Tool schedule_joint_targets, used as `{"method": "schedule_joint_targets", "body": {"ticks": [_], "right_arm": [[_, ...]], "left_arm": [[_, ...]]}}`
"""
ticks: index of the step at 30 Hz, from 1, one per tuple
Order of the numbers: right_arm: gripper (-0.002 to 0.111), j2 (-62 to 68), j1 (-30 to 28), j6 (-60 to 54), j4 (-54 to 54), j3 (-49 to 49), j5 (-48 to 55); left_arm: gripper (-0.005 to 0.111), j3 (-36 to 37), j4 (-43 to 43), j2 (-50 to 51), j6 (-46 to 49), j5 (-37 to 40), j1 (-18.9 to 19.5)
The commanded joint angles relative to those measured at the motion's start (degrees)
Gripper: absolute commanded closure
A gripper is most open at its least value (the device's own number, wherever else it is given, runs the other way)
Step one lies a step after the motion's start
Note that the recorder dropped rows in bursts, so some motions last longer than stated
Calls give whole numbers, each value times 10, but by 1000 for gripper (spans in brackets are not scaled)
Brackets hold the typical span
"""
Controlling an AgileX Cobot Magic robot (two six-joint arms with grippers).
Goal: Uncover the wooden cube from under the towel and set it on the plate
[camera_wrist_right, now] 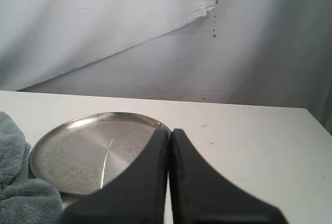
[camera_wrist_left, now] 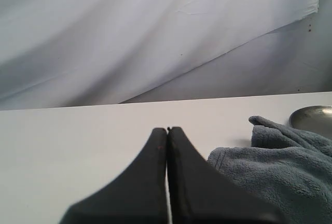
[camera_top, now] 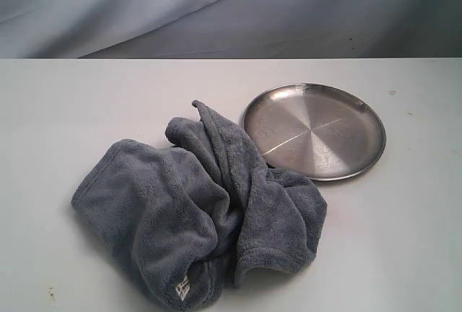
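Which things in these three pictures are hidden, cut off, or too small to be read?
1. The wooden cube: in no view; presumably under the towel, where exactly cannot be told.
2. The white label on the towel, exterior view: print too small to read.
3. The plate, left wrist view: mostly cut off by the picture edge.
4. The left gripper and right gripper: outside the exterior view; wrist views show only closed tips.
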Motion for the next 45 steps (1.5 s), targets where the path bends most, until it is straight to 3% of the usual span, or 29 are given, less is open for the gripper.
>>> {"method": "schedule_joint_targets", "body": {"ticks": [1, 30, 34, 45], "right_arm": [[108, -3, 0, 1, -1, 2, -2], [108, -3, 0, 5, 3, 2, -30], [108, -3, 0, 65, 127, 2, -56], [108, 23, 26, 65, 192, -6, -16]], "left_arm": [[107, 3, -1, -2, -1, 0, -3], [107, 3, -1, -2, -1, 0, -3], [107, 3, -1, -2, -1, 0, -3], [107, 3, -1, -2, -1, 0, -3]]}}
